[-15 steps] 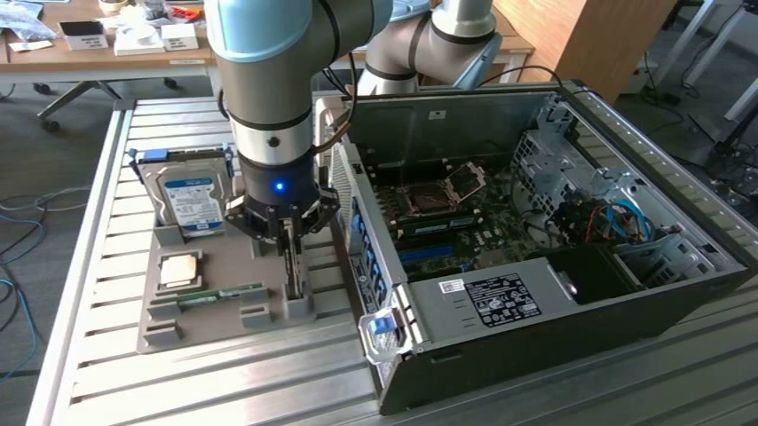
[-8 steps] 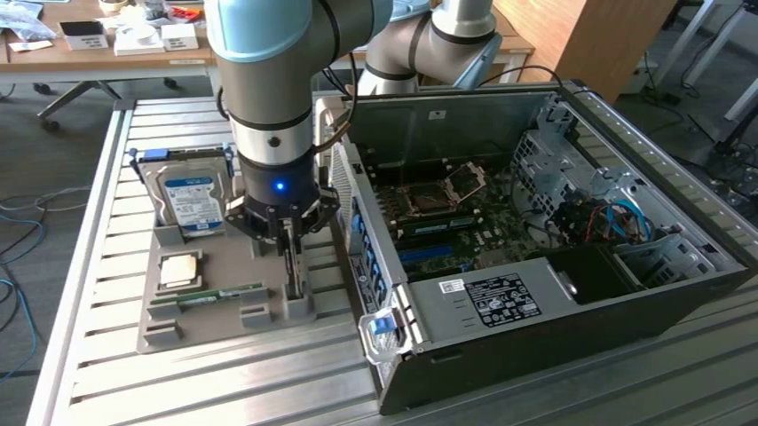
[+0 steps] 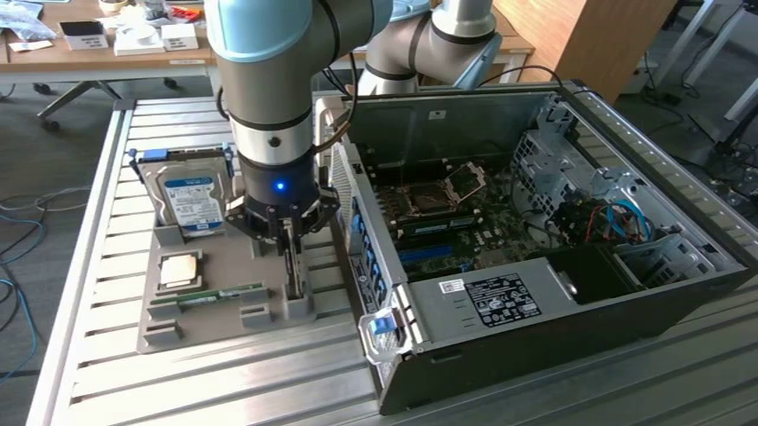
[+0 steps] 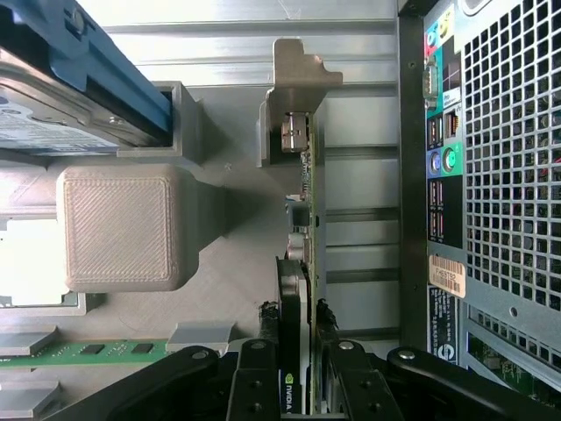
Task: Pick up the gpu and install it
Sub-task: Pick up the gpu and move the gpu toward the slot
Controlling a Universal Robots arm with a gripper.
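The gpu (image 4: 307,210) stands edgewise in the tray (image 3: 201,324), between hard drive (image 3: 193,202) and computer case (image 3: 663,297).

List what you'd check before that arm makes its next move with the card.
1. The pincer straddles the gpu: ok.
2. The pincer is shut on the gpu's two faces: ok.
3. The gpu stands upright on edge in the gray holder: ok.
4. The computer case is open, motherboard exposed: ok.
5. Free slot on the motherboard for the gpu: cannot tell.
6. The hard drive and memory stick lie apart from the pincer: ok.
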